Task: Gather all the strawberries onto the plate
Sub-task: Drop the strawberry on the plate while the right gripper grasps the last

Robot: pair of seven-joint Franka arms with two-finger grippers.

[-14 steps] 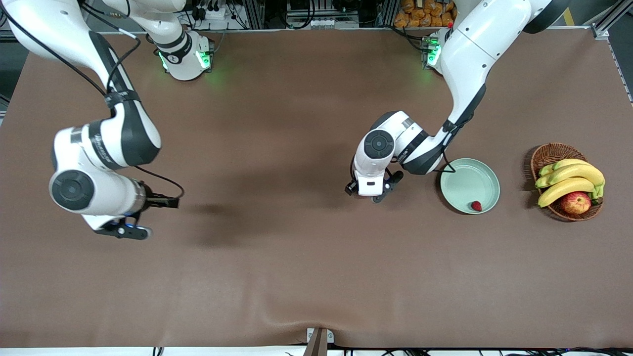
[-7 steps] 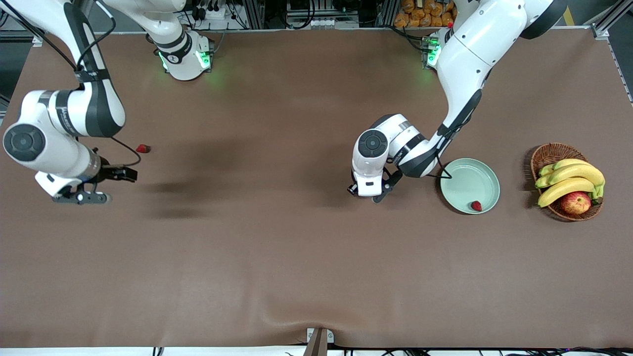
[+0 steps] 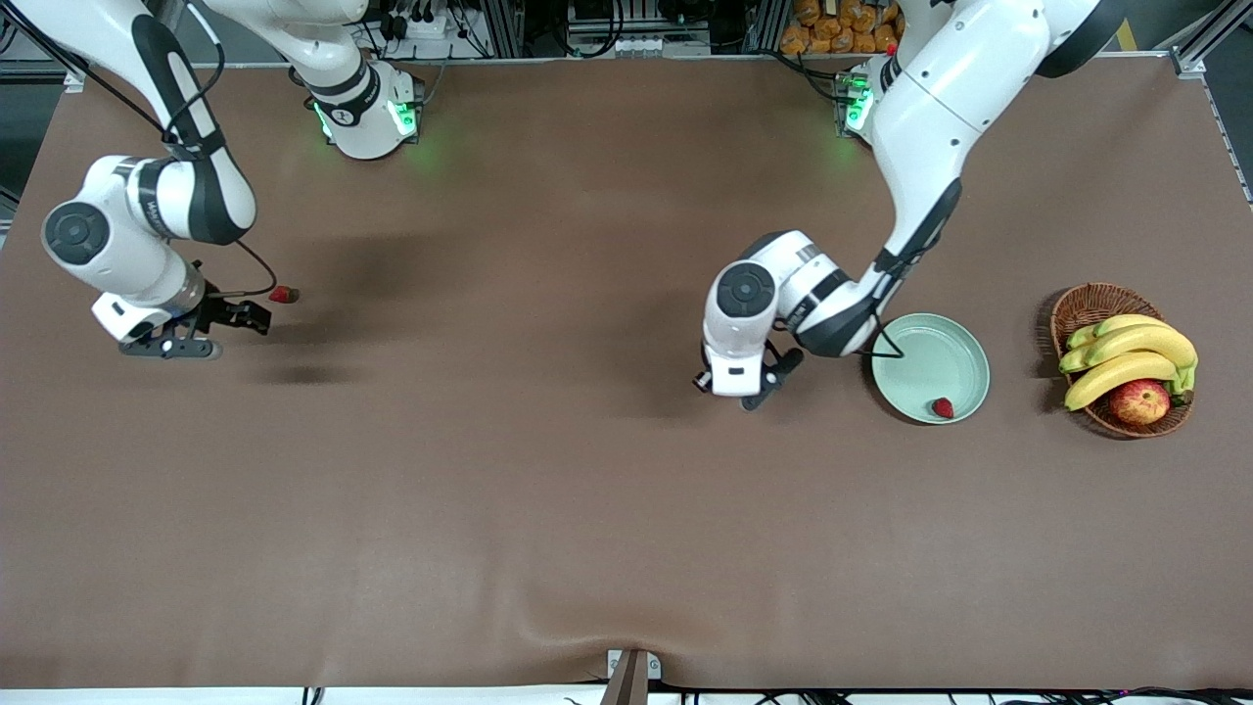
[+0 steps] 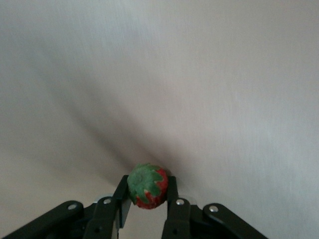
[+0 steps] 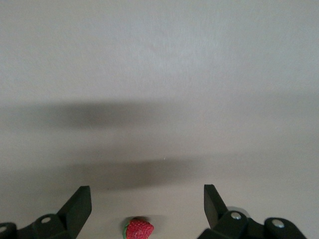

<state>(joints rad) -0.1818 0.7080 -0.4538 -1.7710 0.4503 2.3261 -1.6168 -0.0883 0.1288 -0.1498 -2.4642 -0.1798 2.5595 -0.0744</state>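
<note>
Since berries look light, soft, bruisable: left gripper (image 4: 147,199) clamps strawberry (image 4: 146,186) across midsection beside plate (image 3: 920,345); right gripper (image 5: 147,203) spread wide over second strawberry (image 5: 138,229) near tabletop's right-arm end.

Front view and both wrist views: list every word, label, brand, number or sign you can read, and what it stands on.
None can be read.
Right arm's forearm: a dark printed mark, too small to read.
Strawberries, plate, basket, table: no text on them.
</note>
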